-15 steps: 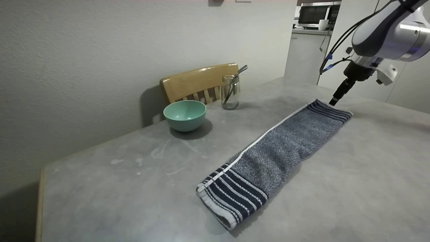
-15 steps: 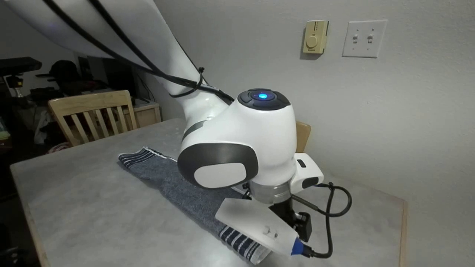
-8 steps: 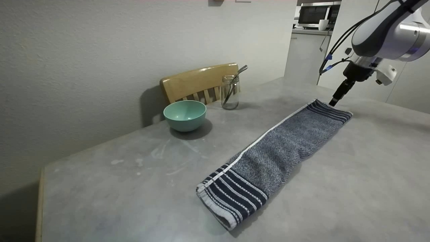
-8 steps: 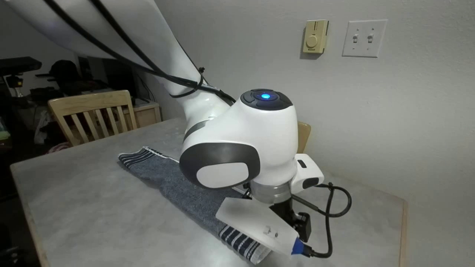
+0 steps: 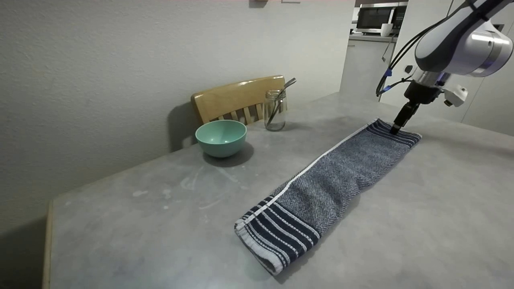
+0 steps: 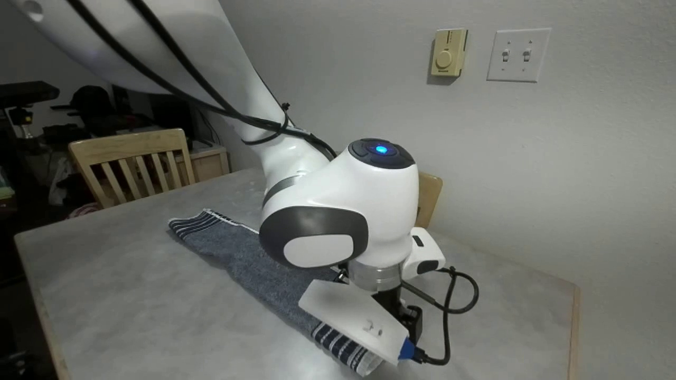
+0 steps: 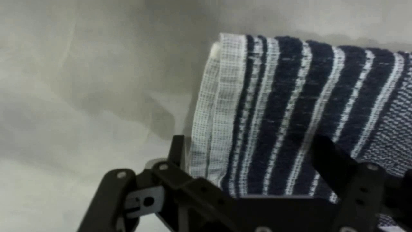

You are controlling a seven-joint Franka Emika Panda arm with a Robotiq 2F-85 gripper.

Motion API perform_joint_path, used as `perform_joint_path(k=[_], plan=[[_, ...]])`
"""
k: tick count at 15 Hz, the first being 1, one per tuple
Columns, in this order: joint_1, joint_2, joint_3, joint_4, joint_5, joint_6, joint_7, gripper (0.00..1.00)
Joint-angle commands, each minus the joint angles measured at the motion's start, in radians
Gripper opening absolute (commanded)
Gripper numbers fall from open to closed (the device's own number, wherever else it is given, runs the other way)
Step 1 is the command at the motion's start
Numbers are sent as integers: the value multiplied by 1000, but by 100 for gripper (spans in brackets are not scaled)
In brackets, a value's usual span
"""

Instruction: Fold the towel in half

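Note:
The long narrow grey-blue towel [image 5: 341, 172] lies flat and lengthwise on the table, with navy and white stripes at both ends. It also shows in an exterior view [image 6: 259, 269], partly behind the arm. My gripper [image 5: 394, 130] is at the towel's striped end nearest the robot, pointing down. In the wrist view the gripper [image 7: 249, 141] is open. One finger is just beyond the towel's white hem and the other is over the stripes, with striped cloth [image 7: 283, 90] between them. I cannot tell whether the fingertips touch the cloth.
A teal bowl [image 5: 221, 138] and a glass jar [image 5: 275, 112] with a metal utensil stand on the grey table [image 5: 160, 233] near the wall. A wooden chair [image 5: 237, 96] is behind them. Another wooden chair [image 6: 132, 153] stands at the table's far side.
My gripper has moved down and inward, from the table side of the towel's end to over its stripes. The towel, bowl and jar have not moved.

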Motion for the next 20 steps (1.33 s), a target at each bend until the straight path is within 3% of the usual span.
perform_joint_path(k=[1,9,14,16,20], plan=[[-22,50,20,59,8,-67,12,100],[-12,59,-7,86,-7,-75,50,100],[-34,87,20,117,12,-110,32,100],[-34,94,20,125,13,-119,35,74],[-37,97,23,148,13,-139,27,45]])
